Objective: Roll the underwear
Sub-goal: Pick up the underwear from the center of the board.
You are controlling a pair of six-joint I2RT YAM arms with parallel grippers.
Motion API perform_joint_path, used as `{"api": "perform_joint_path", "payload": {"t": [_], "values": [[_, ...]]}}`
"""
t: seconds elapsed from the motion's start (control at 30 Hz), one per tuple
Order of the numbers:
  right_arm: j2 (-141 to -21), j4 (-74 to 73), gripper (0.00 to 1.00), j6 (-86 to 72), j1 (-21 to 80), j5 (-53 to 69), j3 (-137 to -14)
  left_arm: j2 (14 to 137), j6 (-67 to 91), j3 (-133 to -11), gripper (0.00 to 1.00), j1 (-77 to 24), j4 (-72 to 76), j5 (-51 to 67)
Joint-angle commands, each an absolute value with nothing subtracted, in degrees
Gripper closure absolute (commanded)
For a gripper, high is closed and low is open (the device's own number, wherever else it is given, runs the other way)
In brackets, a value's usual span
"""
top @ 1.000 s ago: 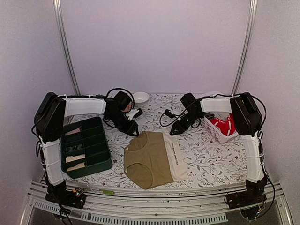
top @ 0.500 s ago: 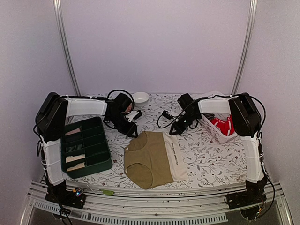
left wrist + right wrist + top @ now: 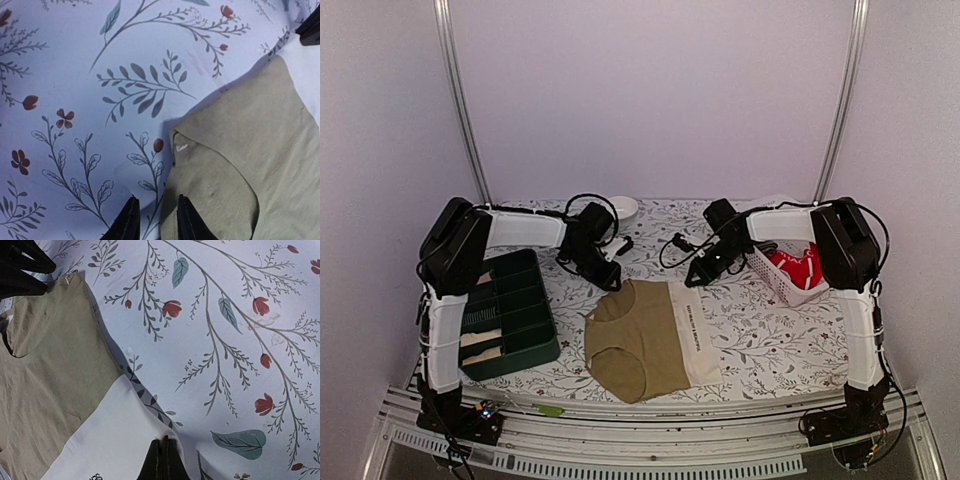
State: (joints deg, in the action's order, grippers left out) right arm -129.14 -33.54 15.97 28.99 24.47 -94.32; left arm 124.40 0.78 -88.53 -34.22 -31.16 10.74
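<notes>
While left fingers (image 3: pixel 131 224) straddle tan underwear (image 3: pixel 250 165) edge, right fingers (image 3: pixel 156 463) shut.

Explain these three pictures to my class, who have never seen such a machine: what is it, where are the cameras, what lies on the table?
It is two robot arms, bolted side by side. One picture looks down from above and behind; the other two come from a camera on each wrist. On the flowered table lie tan underwear, a green tray and a white basket. The left end effector stands slightly open at the underwear's edge; the right end effector is shut at its white waistband.
</notes>
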Motion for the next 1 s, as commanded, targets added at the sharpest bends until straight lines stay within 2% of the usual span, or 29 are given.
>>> {"api": "perform_joint_path", "payload": {"t": [0.0,0.13,0.37,0.5,0.57,0.83,0.97], "values": [[-128.59,-35.6,1.0,14.37,27.63,20.05,-91.99,127.46,-2.7,-90.19,0.72,-37.04,-32.91,7.67],[-128.45,-35.55,1.0,14.17,27.38,20.36,-92.0,127.22,-4.07,-88.99,0.7,-38.36,-34.28,4.83],[-128.63,-35.49,1.0,14.32,27.08,20.64,-92.0,125.54,-4.33,-85.17,0.73,-38.58,-35.41,0.49],[-128.6,-35.46,1.0,14.33,27.07,21.07,-92.11,126.03,-4.88,-85.08,0.91,-38.57,-35.46,-0.09],[-128.5,-35.42,1.0,14.12,27.07,21.13,-92.39,127.0,-5.34,-87.23,1.0,-38.31,-35.62,1.66],[-127.18,-34.36,1.0,11.29,25.34,21.25,-93.25,133.69,-4.22,-106.11,1.0,-34.19,-37.85,11.33],[-125.61,-33.29,1.0,9.74,24.16,21.18,-93.25,134.78,-6.09,-109.8,1.0,-33.54,-38.24,12.35]]}}
